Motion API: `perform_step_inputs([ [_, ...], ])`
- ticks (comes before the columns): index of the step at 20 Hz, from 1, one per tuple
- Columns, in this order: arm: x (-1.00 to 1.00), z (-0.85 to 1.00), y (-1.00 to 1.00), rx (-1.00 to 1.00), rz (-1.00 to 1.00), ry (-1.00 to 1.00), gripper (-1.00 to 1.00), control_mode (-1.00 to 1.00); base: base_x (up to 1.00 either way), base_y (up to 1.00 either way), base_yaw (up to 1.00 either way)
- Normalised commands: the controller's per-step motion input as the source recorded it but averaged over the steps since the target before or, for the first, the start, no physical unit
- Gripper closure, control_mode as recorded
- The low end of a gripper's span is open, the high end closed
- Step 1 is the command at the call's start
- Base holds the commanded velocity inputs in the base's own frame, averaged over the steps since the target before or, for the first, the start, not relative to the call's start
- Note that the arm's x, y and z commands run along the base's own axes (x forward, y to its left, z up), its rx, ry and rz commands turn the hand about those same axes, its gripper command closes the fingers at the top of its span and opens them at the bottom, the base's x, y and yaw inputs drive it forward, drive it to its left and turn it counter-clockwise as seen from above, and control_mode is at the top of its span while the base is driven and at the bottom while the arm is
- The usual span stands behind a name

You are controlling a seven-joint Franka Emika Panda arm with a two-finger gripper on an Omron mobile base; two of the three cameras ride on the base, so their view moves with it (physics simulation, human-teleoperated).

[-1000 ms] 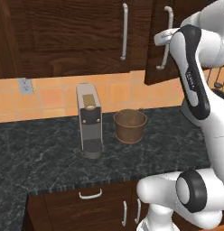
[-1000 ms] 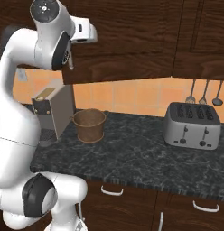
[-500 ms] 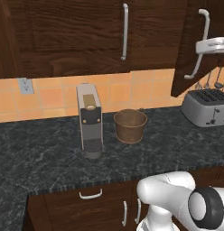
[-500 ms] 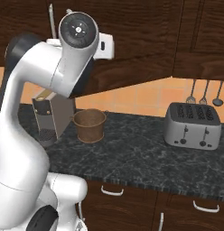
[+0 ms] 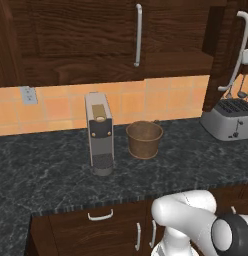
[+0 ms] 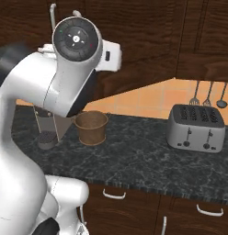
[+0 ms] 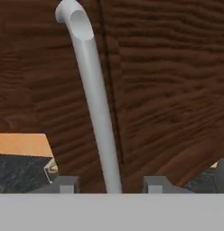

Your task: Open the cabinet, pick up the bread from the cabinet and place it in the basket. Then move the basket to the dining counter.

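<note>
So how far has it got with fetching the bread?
Early days. The right cabinet door looks swung open. In the hand view the gripper straddles the silver handle, jaws apart on either side. No bread in view, and the basket sits empty on the black counter, so picking, placing and carrying remain.

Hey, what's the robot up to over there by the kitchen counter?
The white robot arm is opening the dark brown wood-grain wall cabinet. Its right door is swung out, and the gripper sits at that door's silver bar handle, jaws either side of it. The round brown woven basket waits on the black speckled counter.
</note>
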Motion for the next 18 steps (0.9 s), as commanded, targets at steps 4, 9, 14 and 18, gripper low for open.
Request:
perform_step_inputs([
  [4, -0.86, 0.0, 0.53, -0.15, -0.35, 0.1, -1.0, -1.0, 0.0, 0.0, 0.0],
  [9, -0.14, -0.15, 0.97, -0.6, -0.2, 0.18, -1.0, -1.0, 0.0, 0.0, 0.0],
  [14, 0.31, -0.06, 0.9, -0.77, -0.11, 0.42, -1.0, -1.0, 0.0, 0.0, 0.0],
  [18, 0.94, -0.1, 0.34, -0.66, -0.07, 0.74, -1.0, -1.0, 0.0, 0.0, 0.0],
])
